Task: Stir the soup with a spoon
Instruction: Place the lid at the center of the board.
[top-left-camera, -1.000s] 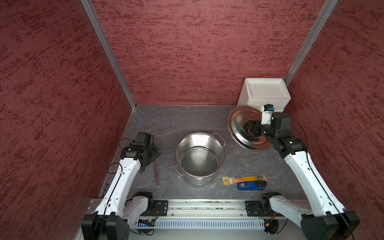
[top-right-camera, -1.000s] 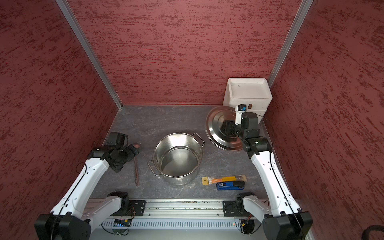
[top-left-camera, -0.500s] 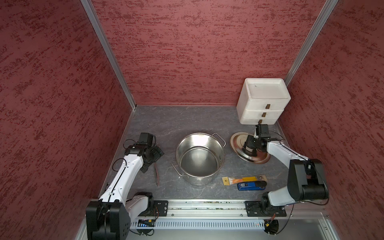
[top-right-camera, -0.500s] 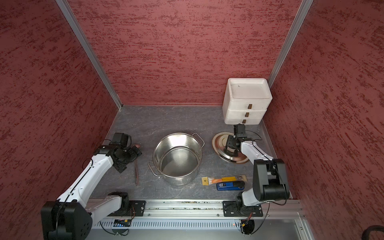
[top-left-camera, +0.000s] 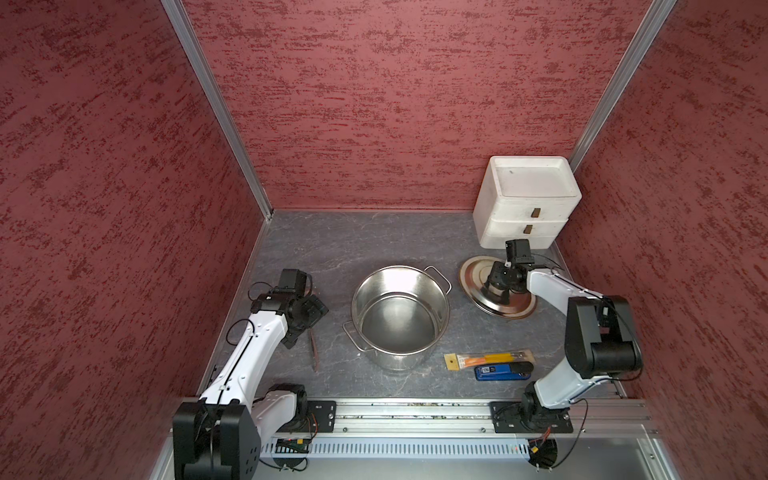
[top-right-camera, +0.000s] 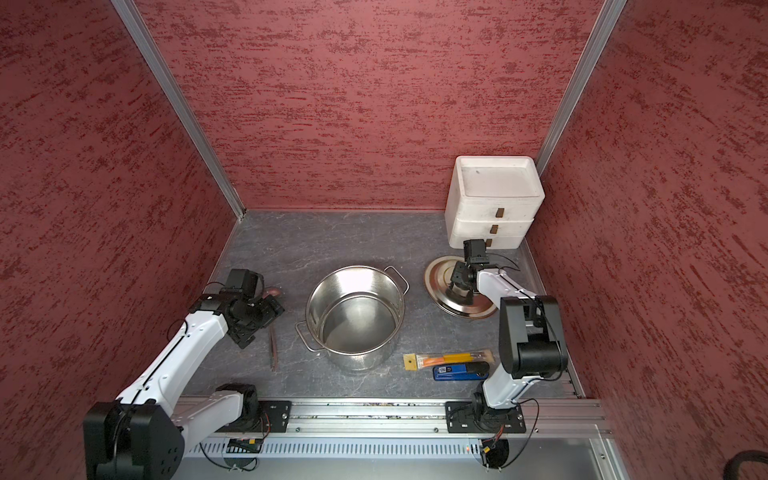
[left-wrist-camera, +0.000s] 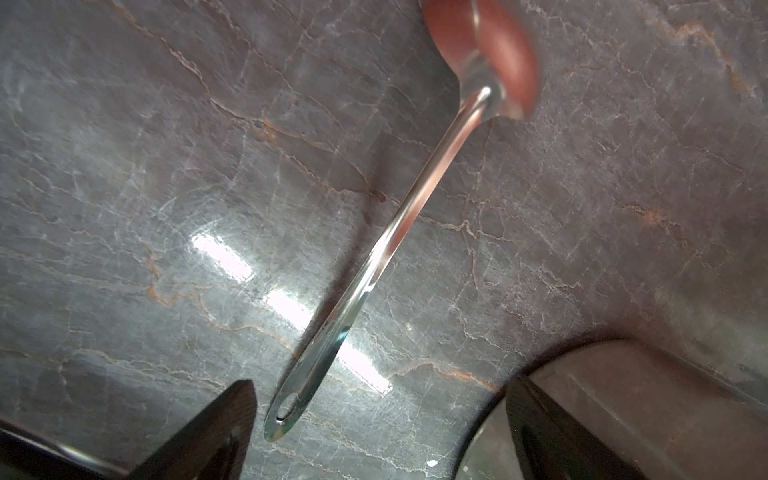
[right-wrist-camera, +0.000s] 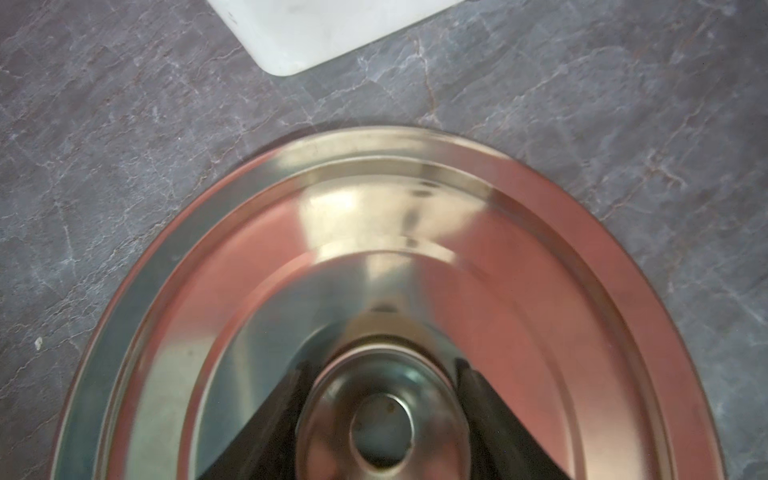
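l end effector (left-wrist-camera: 378, 390) jaws apart over spoon (left-wrist-camera: 407, 216) on table (left-wrist-camera: 166, 166); r end effector (right-wrist-camera: 380, 368) clamped on lid (right-wrist-camera: 519, 270).

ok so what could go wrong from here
1. The spoon lies flat on the table, thin-handled; the open left gripper may push it aside rather than pinch it.
2. Lifted, its long handle could strike the pot beside it.
3. The right gripper holds the lid by its knob; retreating before it opens could drag the lid against the white drawers.

Right gripper (right-wrist-camera: 382, 419)'s lid (top-left-camera: 473, 276) now on table (top-left-camera: 332, 249)
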